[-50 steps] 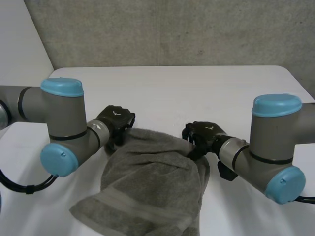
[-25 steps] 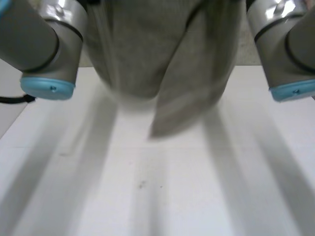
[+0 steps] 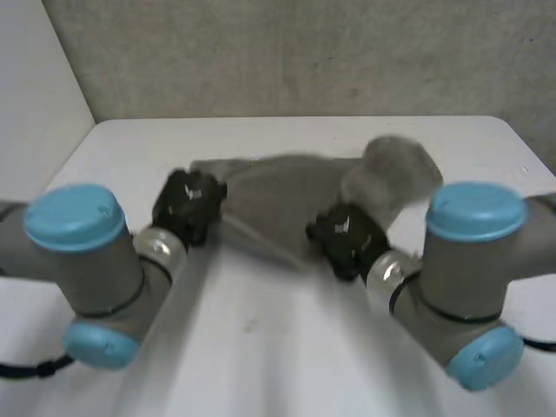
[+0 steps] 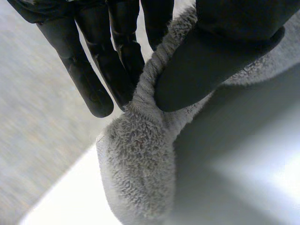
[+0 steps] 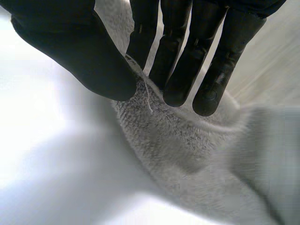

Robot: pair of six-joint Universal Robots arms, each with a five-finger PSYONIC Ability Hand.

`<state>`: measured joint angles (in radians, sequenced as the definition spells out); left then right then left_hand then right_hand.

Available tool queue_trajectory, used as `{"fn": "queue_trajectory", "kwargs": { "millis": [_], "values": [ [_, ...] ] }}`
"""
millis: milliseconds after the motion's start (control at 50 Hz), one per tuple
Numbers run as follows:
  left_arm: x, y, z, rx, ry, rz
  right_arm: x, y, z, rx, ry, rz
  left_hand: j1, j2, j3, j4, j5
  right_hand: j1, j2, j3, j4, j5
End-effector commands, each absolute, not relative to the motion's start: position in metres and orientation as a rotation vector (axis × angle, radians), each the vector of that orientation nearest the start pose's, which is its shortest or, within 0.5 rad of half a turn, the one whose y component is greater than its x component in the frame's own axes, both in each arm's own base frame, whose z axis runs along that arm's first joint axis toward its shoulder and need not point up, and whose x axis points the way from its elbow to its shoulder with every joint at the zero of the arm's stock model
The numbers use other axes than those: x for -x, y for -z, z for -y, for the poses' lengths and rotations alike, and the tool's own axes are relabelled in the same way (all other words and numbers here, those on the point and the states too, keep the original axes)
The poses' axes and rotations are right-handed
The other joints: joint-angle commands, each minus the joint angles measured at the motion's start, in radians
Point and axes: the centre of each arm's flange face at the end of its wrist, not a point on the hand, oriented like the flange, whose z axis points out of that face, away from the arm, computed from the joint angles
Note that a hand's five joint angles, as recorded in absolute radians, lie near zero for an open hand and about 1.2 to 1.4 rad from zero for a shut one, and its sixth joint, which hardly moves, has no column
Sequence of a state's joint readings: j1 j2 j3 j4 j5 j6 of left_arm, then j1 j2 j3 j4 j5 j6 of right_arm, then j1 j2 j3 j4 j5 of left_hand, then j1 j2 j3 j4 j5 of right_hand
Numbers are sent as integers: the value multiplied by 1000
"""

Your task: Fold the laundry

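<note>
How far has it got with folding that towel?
No fold looks done yet. In hand: the left robot hand and right robot hand each pinch an edge of the grey towel, spread between them over the white table. Left: laying it flat and making every fold.

The white counter (image 3: 287, 365) has rounded far corners, and its far edge meets a grey wall (image 3: 304, 52). A small dark speck (image 3: 250, 327) sits on its near middle. Over the far half spreads a grey towel (image 3: 287, 195), blurred. It seems to be raised off the surface, though its lower edge may touch.
</note>
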<state>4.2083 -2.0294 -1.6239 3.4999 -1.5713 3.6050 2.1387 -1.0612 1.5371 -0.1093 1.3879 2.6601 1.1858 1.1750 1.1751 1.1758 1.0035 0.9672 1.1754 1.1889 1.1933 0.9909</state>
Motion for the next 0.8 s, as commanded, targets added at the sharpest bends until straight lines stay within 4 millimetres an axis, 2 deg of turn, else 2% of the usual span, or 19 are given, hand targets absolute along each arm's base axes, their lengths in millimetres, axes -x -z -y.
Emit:
{"fn": "queue_trajectory", "kwargs": {
  "millis": [20, 40, 60, 100, 160, 200, 280, 340, 440, 520, 560, 580, 620, 680, 700, 720, 740, 800],
  "values": [
    [280, -147, 241, -1218, 1897, -2158, -312, -139, 216, 1388, 1458, -2131, 99, 110, 110, 110, 107, 305, 97, 83, 79, 107],
    [279, -154, 237, -1233, 1904, -2129, -312, -148, 216, 1383, 1474, -2125, 70, 81, 81, 80, 78, 191, -18, -31, -36, -8],
    [279, -154, 237, -1233, 1904, -2129, -312, -148, 216, 1383, 1474, -2125, 70, 81, 81, 80, 78, 189, -19, -32, -37, -9],
    [278, -162, 232, -1244, 1914, -2102, -310, -171, 216, 1364, 1539, -2093, 38, 48, 48, 48, 45, -6, -215, -228, -233, -205],
    [274, -171, 221, -1263, 1908, -2082, -310, -181, 216, 1356, 1574, -2074, -27, -16, -16, -17, -19, -84, -292, -305, -310, -282],
    [270, -180, 210, -1277, 1901, -2081, -309, -199, 218, 1339, 1644, -2040, -80, -69, -69, -70, -72, -294, -502, -516, -520, -492],
    [267, -186, 197, -1302, 1892, -2087, -309, -216, 220, 1327, 1696, -2012, -121, -110, -110, -111, -113, -418, -627, -640, -644, -617],
    [261, -190, 182, -1322, 1861, -2110, -296, -237, 242, 1288, 1762, -2039, -136, -125, -125, -126, -128, -498, -706, -719, -724, -696],
    [255, -197, 167, -1330, 1877, -2097, -295, -250, 260, 1277, 1792, -2029, -147, -136, -137, -137, -140, -501, -709, -722, -727, -699],
    [255, -203, 155, -1348, 1909, -2075, -303, -243, 271, 1341, 1788, -1991, -147, -136, -137, -137, -140, -498, -706, -719, -724, -696],
    [255, -212, 143, -1363, 1963, -2039, -309, -235, 281, 1457, 1808, -1936, -147, -136, -137, -137, -140, -492, -700, -713, -718, -690],
    [255, -212, 143, -1363, 1963, -2039, -309, -235, 281, 1457, 1808, -1936, -147, -136, -137, -137, -140, -492, -700, -713, -718, -690],
    [255, -218, 138, -1363, 1993, -2019, -315, -219, 290, 1589, 1814, -1900, -147, -136, -137, -137, -140, -489, -697, -710, -715, -687],
    [253, -226, 132, -1355, 2038, -1989, -317, -212, 297, 1639, 1819, -1895, -177, -166, -166, -167, -169, -489, -697, -710, -715, -687],
    [252, -226, 132, -1351, 2044, -1987, -319, -205, 302, 1677, 1820, -1888, -287, -276, -276, -277, -279, -489, -697, -710, -715, -687],
    [252, -226, 132, -1351, 2044, -1987, -321, -198, 306, 1690, 1808, -1892, -288, -277, -278, -278, -280, -486, -694, -708, -712, -684],
    [251, -223, 134, -1338, 2028, -2005, -321, -198, 306, 1690, 1808, -1892, -512, -501, -501, -502, -504, -486, -694, -708, -712, -684],
    [250, -217, 139, -1324, 1999, -2041, -325, -187, 306, 1697, 1770, -1896, -585, -574, -574, -575, -577, -477, -685, -699, -703, -675]
  ]
}}
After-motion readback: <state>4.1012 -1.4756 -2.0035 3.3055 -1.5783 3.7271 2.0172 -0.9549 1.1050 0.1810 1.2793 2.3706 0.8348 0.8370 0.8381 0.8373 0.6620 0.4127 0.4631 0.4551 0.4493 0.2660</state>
